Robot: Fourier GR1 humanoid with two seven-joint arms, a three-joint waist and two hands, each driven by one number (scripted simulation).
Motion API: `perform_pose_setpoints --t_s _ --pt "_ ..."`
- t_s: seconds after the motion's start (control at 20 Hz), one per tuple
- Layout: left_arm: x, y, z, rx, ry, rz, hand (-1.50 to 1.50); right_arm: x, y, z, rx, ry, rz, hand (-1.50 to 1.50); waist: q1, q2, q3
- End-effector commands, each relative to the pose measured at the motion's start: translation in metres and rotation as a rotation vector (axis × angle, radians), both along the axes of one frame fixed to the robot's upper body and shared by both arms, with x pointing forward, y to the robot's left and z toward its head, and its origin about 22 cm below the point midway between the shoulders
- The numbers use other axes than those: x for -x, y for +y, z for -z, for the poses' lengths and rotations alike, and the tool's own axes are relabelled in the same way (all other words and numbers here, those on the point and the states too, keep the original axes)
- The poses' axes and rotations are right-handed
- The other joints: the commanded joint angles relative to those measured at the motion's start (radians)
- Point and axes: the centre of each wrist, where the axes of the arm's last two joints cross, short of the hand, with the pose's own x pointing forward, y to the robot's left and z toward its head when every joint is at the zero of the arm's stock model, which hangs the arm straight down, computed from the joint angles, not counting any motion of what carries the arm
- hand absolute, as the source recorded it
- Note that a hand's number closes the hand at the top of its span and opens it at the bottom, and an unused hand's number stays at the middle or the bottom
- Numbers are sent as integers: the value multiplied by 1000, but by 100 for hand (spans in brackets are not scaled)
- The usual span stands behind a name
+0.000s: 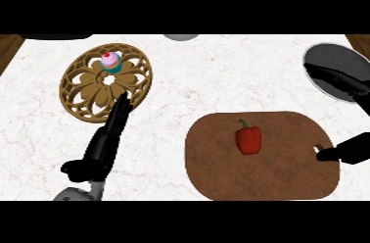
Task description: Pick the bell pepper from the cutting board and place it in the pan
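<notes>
Left robot hand (101, 145): black, left of the brown rounded wooden cutting board (239, 178), fingers straight and relaxed, holding nothing.
Cutting board: lies on the white marble bench (217, 75), nearest of the task's things.
Right robot hand (350, 150): only partly in view at the cutting board's right edge, close to it; I cannot tell how far open it is, and nothing shows in it.
Bell pepper: the red bell pepper (248, 140) lies on the cutting board, a little beyond its middle, apart from both hands.
Wooden disc: a round carved fretwork disc (90, 97) with a small pink-topped cupcake (110, 61), beyond and left of the cutting board.
Pan: the dark round pan with a pale rim (334, 58), beyond and right of the cutting board, holds no pepper.
Done: nothing yet, by my reading.
Left: grasp, lift, carry to the pan, release.
</notes>
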Motion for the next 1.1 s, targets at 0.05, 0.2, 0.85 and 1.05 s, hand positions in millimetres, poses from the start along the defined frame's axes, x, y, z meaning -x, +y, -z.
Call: perform_pose_setpoints --t_s 0.05,0.2,0.85,1.05 --pt "-8 1 -9 9 8 22 0 -19 26 -30 238 65 -41 -150 11 1 -1" --pt "-3 -4 -7 -6 15 0 0 -7 49 -13 413 120 -112 -150 6 -2 -1" --pt "8 2 -5 -7 -1 -8 0 -11 133 53 710 192 -176 -150 -1 -1 1" --pt "-9 -7 -2 1 9 8 0 -7 128 43 701 221 -174 -150 -8 -1 1"
